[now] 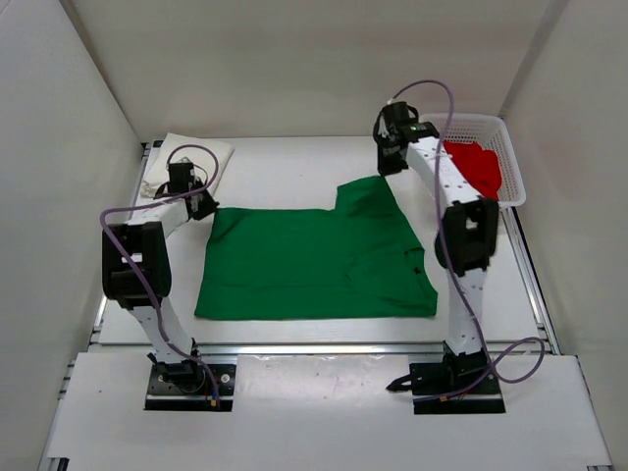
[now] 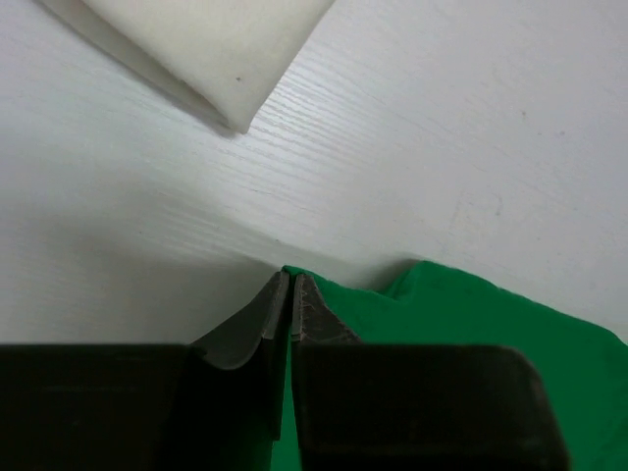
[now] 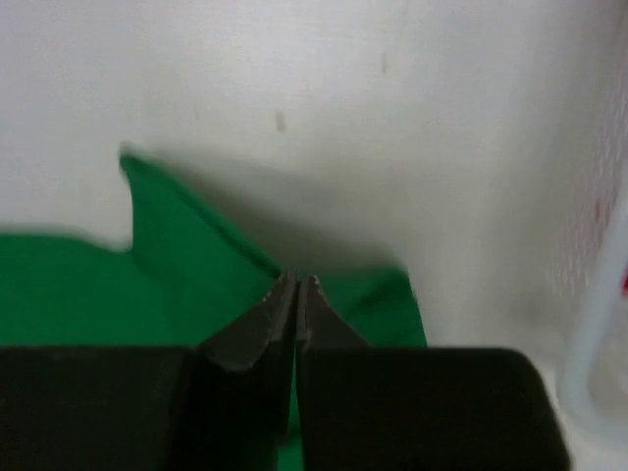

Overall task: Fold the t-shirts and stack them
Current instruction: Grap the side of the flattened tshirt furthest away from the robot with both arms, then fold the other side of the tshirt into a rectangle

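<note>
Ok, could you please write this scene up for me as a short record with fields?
green shirt: spread flat on the table, a flap jutting out at its far right
left gripper: shut on the green shirt's far left corner
right gripper: shut on the flap's far right corner
cream shirt: folded, at the table's far left
red shirt: in the basket, far right
stack: not yet started
</note>
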Robot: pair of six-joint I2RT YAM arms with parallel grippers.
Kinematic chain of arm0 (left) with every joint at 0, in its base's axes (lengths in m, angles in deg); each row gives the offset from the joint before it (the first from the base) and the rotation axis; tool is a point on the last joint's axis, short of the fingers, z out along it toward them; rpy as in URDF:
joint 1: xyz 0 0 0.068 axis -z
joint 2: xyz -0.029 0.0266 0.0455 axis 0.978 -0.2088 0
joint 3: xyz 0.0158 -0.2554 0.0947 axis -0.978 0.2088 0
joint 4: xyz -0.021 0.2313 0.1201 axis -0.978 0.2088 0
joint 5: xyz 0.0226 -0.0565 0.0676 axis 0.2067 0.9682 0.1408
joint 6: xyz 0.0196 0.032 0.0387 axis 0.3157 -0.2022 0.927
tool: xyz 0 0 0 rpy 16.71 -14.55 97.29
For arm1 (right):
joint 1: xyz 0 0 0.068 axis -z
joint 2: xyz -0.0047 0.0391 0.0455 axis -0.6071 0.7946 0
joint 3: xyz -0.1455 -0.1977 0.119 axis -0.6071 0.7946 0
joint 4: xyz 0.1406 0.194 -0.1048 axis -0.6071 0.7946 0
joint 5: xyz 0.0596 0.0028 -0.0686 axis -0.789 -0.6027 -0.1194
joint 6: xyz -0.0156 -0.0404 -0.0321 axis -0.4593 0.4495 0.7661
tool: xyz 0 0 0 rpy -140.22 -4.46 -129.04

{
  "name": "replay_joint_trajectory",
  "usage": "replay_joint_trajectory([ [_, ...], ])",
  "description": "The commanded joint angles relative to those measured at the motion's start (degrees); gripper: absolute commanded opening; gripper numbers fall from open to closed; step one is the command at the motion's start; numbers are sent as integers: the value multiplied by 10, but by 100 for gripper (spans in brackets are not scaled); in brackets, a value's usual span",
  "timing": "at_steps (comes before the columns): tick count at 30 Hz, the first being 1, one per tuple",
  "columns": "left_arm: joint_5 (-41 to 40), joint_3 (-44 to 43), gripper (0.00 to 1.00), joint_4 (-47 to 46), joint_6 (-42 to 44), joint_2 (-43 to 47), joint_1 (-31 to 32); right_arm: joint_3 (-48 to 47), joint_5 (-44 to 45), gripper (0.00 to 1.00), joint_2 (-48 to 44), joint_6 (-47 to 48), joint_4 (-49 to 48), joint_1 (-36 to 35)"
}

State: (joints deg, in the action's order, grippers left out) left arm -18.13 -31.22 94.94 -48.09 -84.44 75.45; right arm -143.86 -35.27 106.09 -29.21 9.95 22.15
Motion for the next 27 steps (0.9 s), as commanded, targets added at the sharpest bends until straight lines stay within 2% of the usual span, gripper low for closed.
replay_joint_trajectory([
  [1,1,15,0,-4,7,48,-8,245,-25,0,-194,19,-131,2],
  [2,4,15,0,-4,8,51,-8,364,-55,0,-259,11,-208,14],
  [3,6,18,0,0,7,53,-9,426,-56,0,-278,0,-234,23],
  [7,-5,28,0,5,13,75,-15,448,1,0,-313,-3,-195,6],
  [10,-35,42,0,19,37,95,-11,531,-26,0,-373,-25,-242,17],
  [18,-43,122,0,4,38,179,-9,710,-21,0,-536,-64,-302,30],
  [23,-38,158,0,0,31,226,-21,775,-27,0,-610,-66,-309,44],
  [27,-43,185,0,7,27,263,-16,832,-10,0,-669,-69,-308,28],
])
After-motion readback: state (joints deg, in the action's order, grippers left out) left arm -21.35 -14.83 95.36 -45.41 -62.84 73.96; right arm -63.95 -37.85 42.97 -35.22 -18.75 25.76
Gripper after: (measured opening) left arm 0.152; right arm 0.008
